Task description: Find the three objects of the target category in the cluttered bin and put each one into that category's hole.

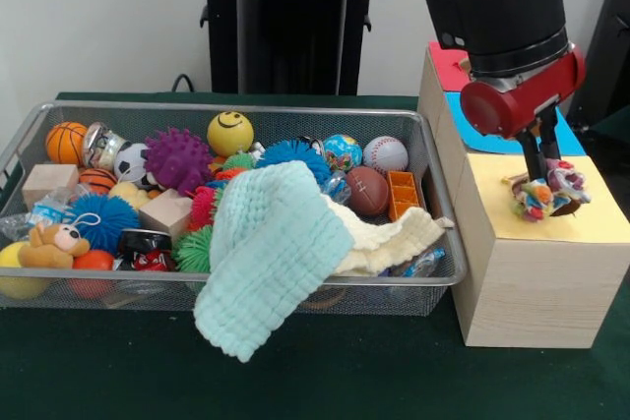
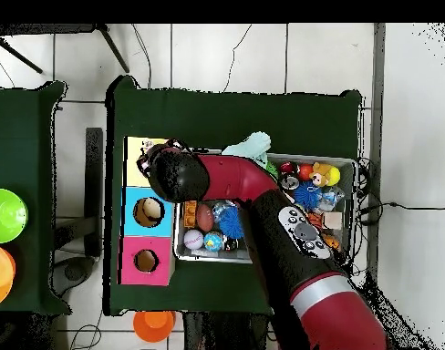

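My gripper [image 1: 543, 184] hangs over the light wood box with the yellow surround [image 1: 497, 199], to the right of the bin [image 1: 436, 206]. It is shut on a small fabric bundle [image 1: 535, 200] printed in red, blue, yellow and green. The bundle sits at the dark round hole [image 1: 569, 208], which it mostly covers. In the overhead view my arm's wrist [image 2: 176, 173] hides the gripper, bundle and hole; only a strip of the yellow surround [image 2: 137, 150] shows. No other printed bundle shows plainly in the bin [image 2: 352, 164].
A mint cloth [image 1: 266, 258] hangs over the bin's front rim on a cream cloth [image 1: 394, 238]. Spiky balls, sports balls, wood blocks and a plush toy fill the bin. The blue-surround hole [image 2: 148, 211] and red-surround hole [image 2: 146, 261] lie beyond the yellow box.
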Robot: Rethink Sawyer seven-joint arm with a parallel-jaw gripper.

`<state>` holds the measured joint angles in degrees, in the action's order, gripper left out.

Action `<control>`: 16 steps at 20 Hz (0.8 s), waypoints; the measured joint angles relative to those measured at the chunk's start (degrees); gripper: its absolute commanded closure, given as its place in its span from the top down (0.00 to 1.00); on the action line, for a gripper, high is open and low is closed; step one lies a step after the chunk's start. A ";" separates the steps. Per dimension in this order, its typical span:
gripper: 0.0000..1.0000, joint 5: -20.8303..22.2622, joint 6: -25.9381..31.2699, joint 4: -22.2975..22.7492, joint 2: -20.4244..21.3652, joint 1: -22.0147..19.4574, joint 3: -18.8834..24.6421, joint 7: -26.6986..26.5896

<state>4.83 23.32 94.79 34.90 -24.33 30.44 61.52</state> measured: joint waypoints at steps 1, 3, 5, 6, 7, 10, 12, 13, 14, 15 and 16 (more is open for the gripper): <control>0.00 -0.01 0.47 -0.01 -0.11 0.25 -0.02 0.00; 0.00 -0.01 1.35 -0.01 -0.29 0.75 -0.07 0.00; 0.00 -0.01 2.88 -0.01 -0.63 1.58 -0.18 0.00; 0.00 -0.01 3.29 -0.01 -0.70 1.79 -0.19 0.00; 0.00 0.00 3.83 -0.02 -0.82 2.10 -0.19 0.00; 0.00 -0.02 4.42 -0.11 -0.94 2.64 -0.21 0.00; 0.00 -0.01 4.43 -0.38 -0.94 2.87 -0.61 0.00; 0.00 -0.01 4.43 -0.44 -0.94 2.95 -0.77 0.00; 0.00 -0.01 4.43 -0.55 -0.94 3.15 -1.13 0.00; 0.00 -0.01 4.43 -0.59 -0.94 3.28 -1.34 0.00; 0.00 0.00 4.42 -0.64 -0.94 3.42 -1.55 0.00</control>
<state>4.83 27.74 94.15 33.96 -20.91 28.88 61.52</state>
